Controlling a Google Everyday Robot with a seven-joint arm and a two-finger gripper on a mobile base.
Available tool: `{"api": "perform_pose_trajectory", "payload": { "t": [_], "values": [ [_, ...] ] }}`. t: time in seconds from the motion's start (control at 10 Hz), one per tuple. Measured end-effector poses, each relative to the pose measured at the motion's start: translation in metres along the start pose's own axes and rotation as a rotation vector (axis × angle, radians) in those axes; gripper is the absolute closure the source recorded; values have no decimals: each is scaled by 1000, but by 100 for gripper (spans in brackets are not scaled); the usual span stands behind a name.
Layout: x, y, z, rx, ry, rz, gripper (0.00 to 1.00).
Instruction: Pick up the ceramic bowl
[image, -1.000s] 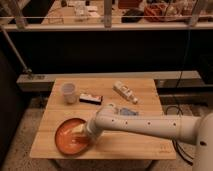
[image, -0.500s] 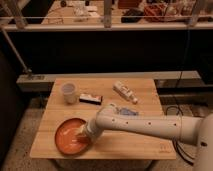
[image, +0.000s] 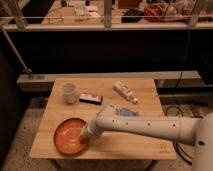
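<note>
Camera view looks down on a light wooden table (image: 140, 145) from somewhere above and in front of it. On the table's front-left part sits the ceramic bowl (image: 67, 136), a wide, shallow orange-red dish with a darker rim, its left edge close to the table's edge. A white arm (image: 145, 125) reaches in from the lower right, where it is cut off by the picture's border, and stretches leftward across the front of the table. At its tip, the gripper (image: 85, 135) sits over the bowl's right rim, covering that part of the bowl; whether it touches the rim is hard to make out. Behind the bowl, toward the back-left of the table, stands a small translucent plastic cup (image: 69, 93), upright. Just to its right lies a flat dark packet (image: 91, 98) with a lighter patch, its label unreadable. Farther right lies a white tube-like item (image: 125, 92), angled diagonally. A pale bluish packet (image: 124, 111) peeks out from behind the arm, mostly hidden by it. Beyond the table runs a dark railing or low wall (image: 105, 50), with cluttered shelves above it too blurred to identify.
</note>
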Motion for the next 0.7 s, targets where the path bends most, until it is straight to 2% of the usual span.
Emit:
{"api": "perform_pose_trajectory", "payload": {
  "t": [0.1,0.2,0.3,0.5,0.7],
  "values": [
    [-2,-6,-9,6,-1,-6,82],
    [-3,-10,-16,9,1,-10,92],
    [-5,-11,-18,10,0,-16,98],
    [-6,-16,-27,12,2,-33,99],
    [-9,-29,-52,15,2,-49,99]
  ]
}}
